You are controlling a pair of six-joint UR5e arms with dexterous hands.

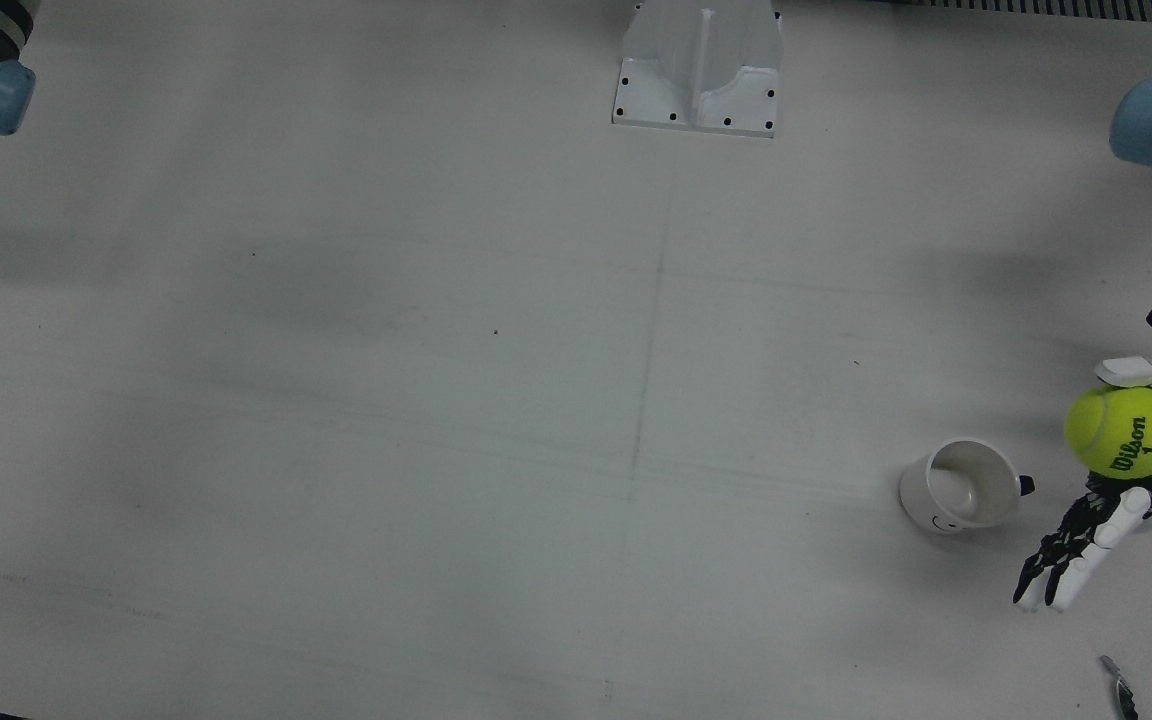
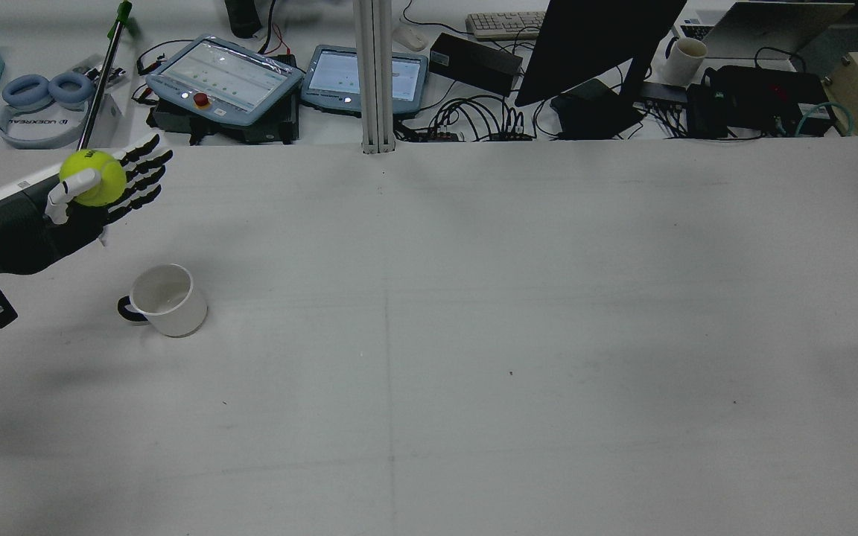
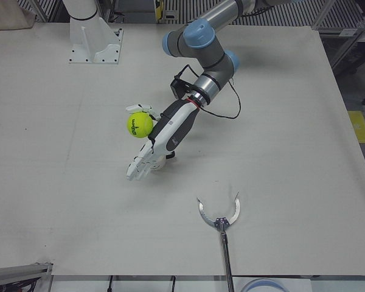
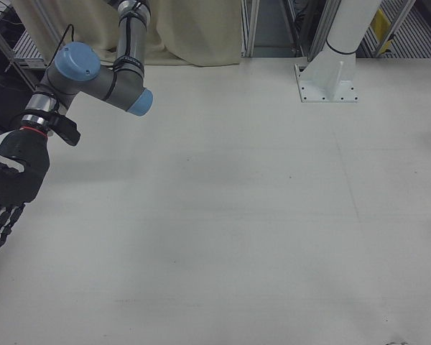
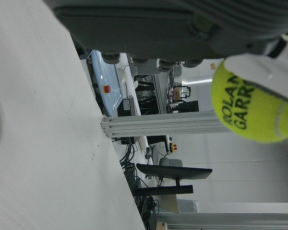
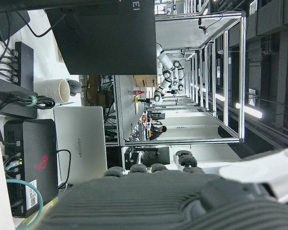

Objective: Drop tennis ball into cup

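Yellow felt tennis ball [image 2: 94, 177] is sitting pinched in the left hand [image 2: 64, 212], fingers [image 2: 142, 179] mostly splayed; next, carrying it nearer over the white ceramic cup [image 2: 164, 299].

blue headphones [image 2: 48, 89], dark monitor [image 2: 596, 41]

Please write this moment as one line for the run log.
left hand: holds tennis ball, raised beside cup | cup: upright on table, empty | ball: not yet over cup | right hand: open, idle
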